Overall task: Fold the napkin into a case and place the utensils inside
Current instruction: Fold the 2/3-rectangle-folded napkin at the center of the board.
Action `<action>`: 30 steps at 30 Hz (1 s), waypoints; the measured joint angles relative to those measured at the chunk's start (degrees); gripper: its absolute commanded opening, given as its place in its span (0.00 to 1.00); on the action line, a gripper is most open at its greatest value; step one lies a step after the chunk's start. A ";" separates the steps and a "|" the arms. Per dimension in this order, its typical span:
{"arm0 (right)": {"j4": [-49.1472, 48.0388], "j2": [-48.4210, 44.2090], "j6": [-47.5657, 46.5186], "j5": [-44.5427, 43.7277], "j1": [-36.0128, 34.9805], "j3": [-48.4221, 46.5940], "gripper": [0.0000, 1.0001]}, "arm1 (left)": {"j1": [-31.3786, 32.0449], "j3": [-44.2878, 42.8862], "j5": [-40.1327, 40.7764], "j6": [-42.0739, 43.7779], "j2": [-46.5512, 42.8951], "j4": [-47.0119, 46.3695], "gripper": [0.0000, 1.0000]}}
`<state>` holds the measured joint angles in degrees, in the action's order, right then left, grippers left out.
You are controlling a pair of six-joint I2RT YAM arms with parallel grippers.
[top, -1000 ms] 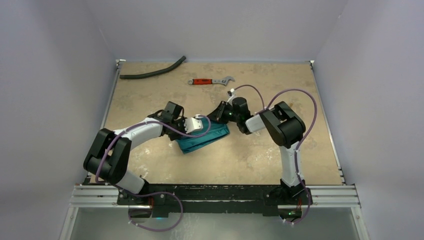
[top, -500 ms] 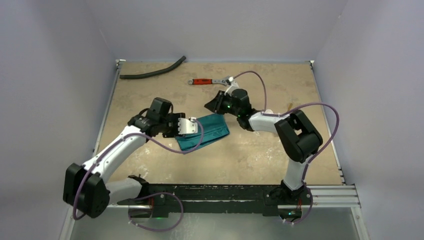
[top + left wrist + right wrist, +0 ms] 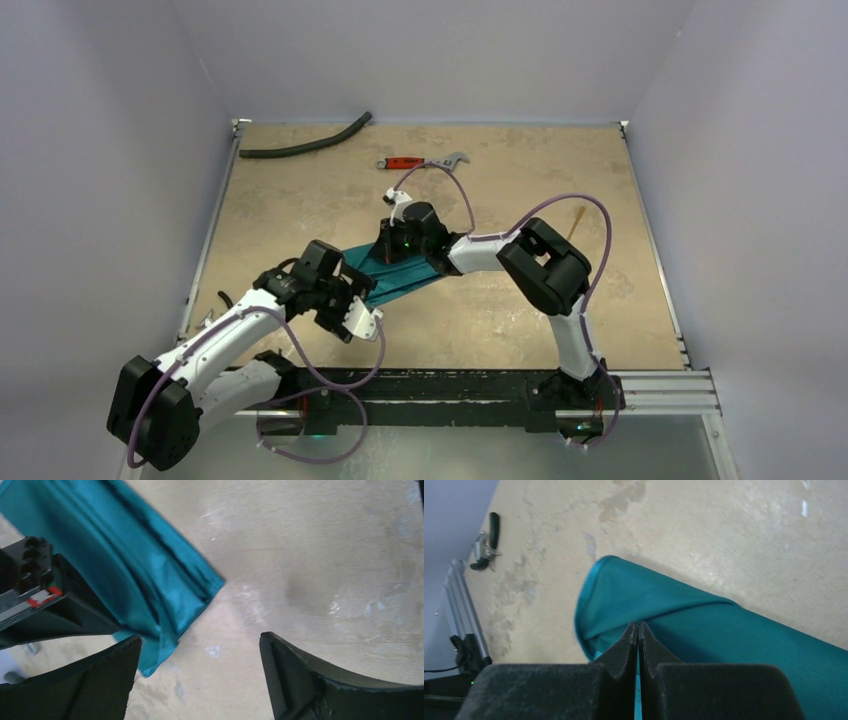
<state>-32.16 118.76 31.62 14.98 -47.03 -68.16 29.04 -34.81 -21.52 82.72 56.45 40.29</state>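
**Top view.** The napkin point(image 3: 405, 283) lies on the table point(image 3: 520, 310), well apart from the red-handled wrench point(image 3: 420, 162), on the side nearer the arm bases. It is plain teal cloth gathered into a long, narrow folded strip set at a slant. The right hand point(image 3: 392, 250) sits on the strip's edge facing the wrench. The left hand point(image 3: 362, 322) hangs past the strip's opposite end, farther still from the wrench.

**Left wrist view.** The left hand point(image 3: 200, 680) stands wide, with bare table point(image 3: 325, 555) between its fingers and nothing held. The napkin point(image 3: 125, 565) shows several lengthwise pleats and a hemmed corner that ends just beside one finger.

**Right wrist view.** The right hand point(image 3: 638, 630) is closed, fingertips pressed together on a raised fold of the napkin point(image 3: 734, 635). A ridge of cloth runs from the tips, and the strip's end is rolled over in a rounded edge.
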 measured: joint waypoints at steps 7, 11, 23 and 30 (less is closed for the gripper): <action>-1.11 0.87 -0.37 -0.07 0.83 2.78 0.00 | 3.56 3.72 -0.13 3.02 5.81 -4.94 0.91; -3.34 0.87 0.17 -0.09 0.92 5.35 0.00 | 4.46 4.96 -0.02 4.02 8.61 -8.79 0.75; -11.91 0.87 2.82 -0.39 0.92 10.19 0.00 | 4.81 5.49 3.26 4.87 13.51 -19.12 0.49; -13.44 0.87 4.04 -0.37 0.94 11.15 0.00 | 5.25 5.75 5.49 4.96 16.39 -24.52 0.33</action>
<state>-45.60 119.63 35.66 14.61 -46.09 -57.01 34.28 -29.06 -16.03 87.68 72.84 15.77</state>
